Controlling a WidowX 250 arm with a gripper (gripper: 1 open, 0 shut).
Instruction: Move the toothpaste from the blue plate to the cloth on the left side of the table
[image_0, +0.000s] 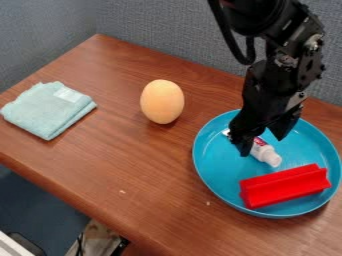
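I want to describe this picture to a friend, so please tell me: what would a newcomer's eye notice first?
Probably the turquoise plate at right, with the glossy red block lying toward its near edge. Next, the black gripper reaching over the plate, and the orange egg-shaped object alone mid-table.
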